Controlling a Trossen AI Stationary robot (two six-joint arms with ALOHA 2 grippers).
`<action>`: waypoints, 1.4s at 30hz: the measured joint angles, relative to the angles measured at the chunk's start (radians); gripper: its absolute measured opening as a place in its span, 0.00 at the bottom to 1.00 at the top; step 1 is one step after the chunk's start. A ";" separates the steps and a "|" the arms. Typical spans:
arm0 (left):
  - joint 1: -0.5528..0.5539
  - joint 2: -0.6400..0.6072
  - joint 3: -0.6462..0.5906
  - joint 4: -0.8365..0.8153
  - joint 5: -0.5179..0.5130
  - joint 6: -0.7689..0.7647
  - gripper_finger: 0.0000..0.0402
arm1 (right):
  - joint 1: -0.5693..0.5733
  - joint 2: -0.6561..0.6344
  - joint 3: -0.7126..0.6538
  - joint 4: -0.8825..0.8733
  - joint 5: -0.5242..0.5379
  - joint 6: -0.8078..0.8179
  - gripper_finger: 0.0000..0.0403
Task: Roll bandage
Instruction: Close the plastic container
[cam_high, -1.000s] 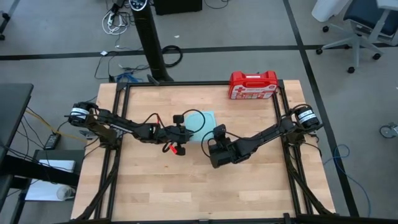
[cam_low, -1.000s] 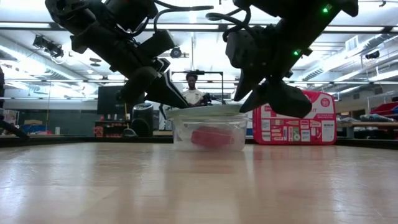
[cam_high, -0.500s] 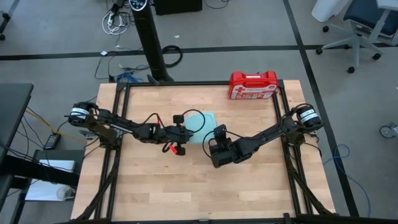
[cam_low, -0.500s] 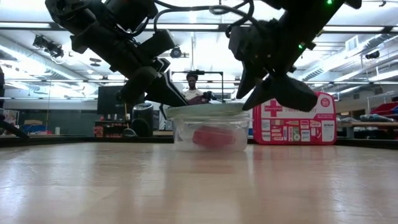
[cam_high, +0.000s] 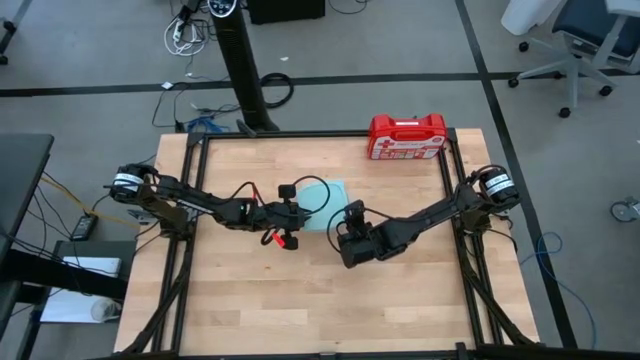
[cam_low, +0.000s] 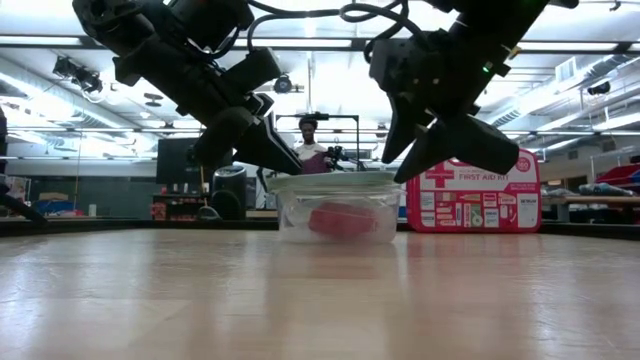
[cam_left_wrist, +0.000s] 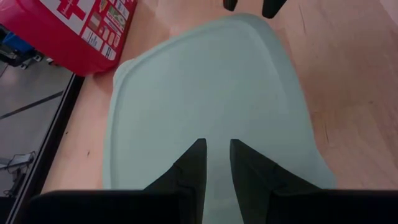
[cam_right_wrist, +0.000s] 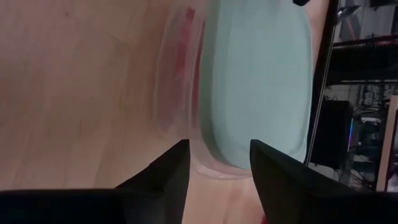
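Observation:
The red bandage (cam_low: 340, 220) lies rolled up inside a clear square container (cam_low: 335, 212) under a pale blue lid (cam_high: 325, 198), mid-table toward the far side. My left gripper (cam_left_wrist: 216, 163) comes slanting down from the table's left onto the lid, its fingers a narrow gap apart. My right gripper (cam_low: 455, 165) hangs open above and to the right of the container, clear of it; in its wrist view the container (cam_right_wrist: 186, 93) and lid (cam_right_wrist: 255, 81) lie ahead of its spread fingers. My left gripper has both fingertips (cam_left_wrist: 196, 155) over the lid's top near its left edge (cam_low: 292, 176), slanting down from the table's left. In the low view a fingertip meets the lid's edge. Whether the fingers press on the lid or just hover, I cannot tell.
A hard red first-aid case (cam_high: 407, 137) stands at the table's far edge, right of the container. A black frame (cam_high: 200, 230) borders the wooden table. A person (cam_low: 310, 145) stands in the room beyond the far edge.
My right gripper has tipped and rolled a little where it hangs, and its fingers have spread slightly wider. The container, the lid and the bandage have stayed in place.

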 joint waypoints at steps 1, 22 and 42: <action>0.000 0.000 0.000 0.000 0.000 0.000 0.19 | 0.000 0.000 0.000 0.000 0.000 0.000 0.42; -0.001 -0.065 0.020 -0.035 -0.010 0.025 0.19 | 0.048 0.000 0.000 -0.179 0.065 0.297 0.45; 0.119 -0.125 0.029 -0.338 -0.087 0.023 0.19 | -0.128 0.000 -0.029 -0.304 -0.042 0.561 0.43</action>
